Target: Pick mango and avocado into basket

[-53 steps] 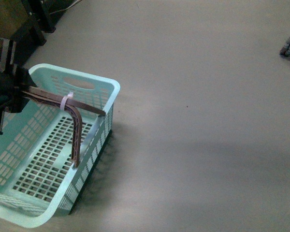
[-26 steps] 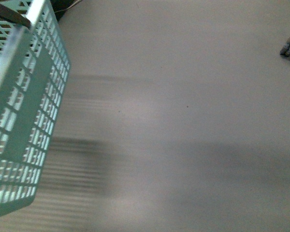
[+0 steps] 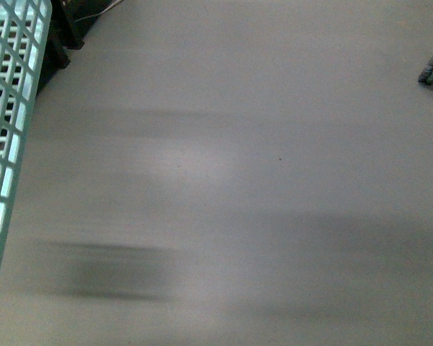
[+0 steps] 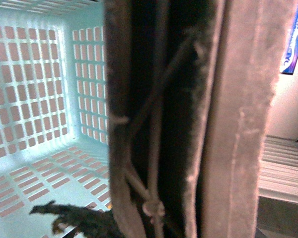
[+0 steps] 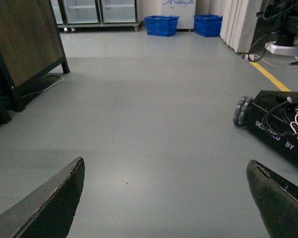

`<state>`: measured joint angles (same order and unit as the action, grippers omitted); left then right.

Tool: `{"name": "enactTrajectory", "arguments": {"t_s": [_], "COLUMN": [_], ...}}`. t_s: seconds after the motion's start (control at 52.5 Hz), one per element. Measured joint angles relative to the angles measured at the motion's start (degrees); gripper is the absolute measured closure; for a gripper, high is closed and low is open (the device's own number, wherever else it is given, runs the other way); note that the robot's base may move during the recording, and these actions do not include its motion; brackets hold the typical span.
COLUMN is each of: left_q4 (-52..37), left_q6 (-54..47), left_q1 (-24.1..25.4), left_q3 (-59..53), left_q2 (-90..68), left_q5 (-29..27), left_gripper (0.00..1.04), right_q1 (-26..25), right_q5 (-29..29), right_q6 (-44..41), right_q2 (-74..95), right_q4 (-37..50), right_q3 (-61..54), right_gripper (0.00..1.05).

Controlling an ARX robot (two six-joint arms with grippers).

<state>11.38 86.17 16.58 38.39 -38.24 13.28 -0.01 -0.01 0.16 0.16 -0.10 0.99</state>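
Teal plastic lattice fills the left edge of the front view: the basket (image 3: 7, 108) hangs clear of the grey floor (image 3: 274, 144), tipped so that we look onto its slotted wall, with a blurred shadow on the floor beside it. In the left wrist view the two brown ribbed handles (image 4: 238, 124) run right past the lens, with the basket's inner walls and slotted bottom behind them. From this we judge that the left gripper carries the basket by those handles. Its jaws do not show, though, and we cannot tell whether they are closed. What shows of the basket's inside holds no fruit; a dark ragged shape near the handles is too unclear to name. The right gripper (image 5: 165, 163) is spread wide with nothing between its fingers (image 5: 49, 203), well apart from the basket, presumably kept free for picking. Neither the mango nor the avocado appears in any view, so we judge that both picks are yet to come. A black wheeled base (image 5: 283, 129) stands far to the basket's right.
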Motion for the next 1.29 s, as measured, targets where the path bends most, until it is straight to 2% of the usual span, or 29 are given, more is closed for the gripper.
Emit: {"name": "enactTrajectory", "arguments": {"t_s": [1.294], "left_q4": [0.3], "left_q6": [0.0], "left_q1": [0.1], "left_q3": [0.0], "left_q2": [-0.3], "left_q5": [0.0], "left_gripper": [0.9], "right_q1": [0.0], "right_q5": [0.0], "right_q6": [0.0], "right_q2": [0.0], "right_q4": [0.0], "right_q3": [0.0], "right_gripper": [0.09]}}
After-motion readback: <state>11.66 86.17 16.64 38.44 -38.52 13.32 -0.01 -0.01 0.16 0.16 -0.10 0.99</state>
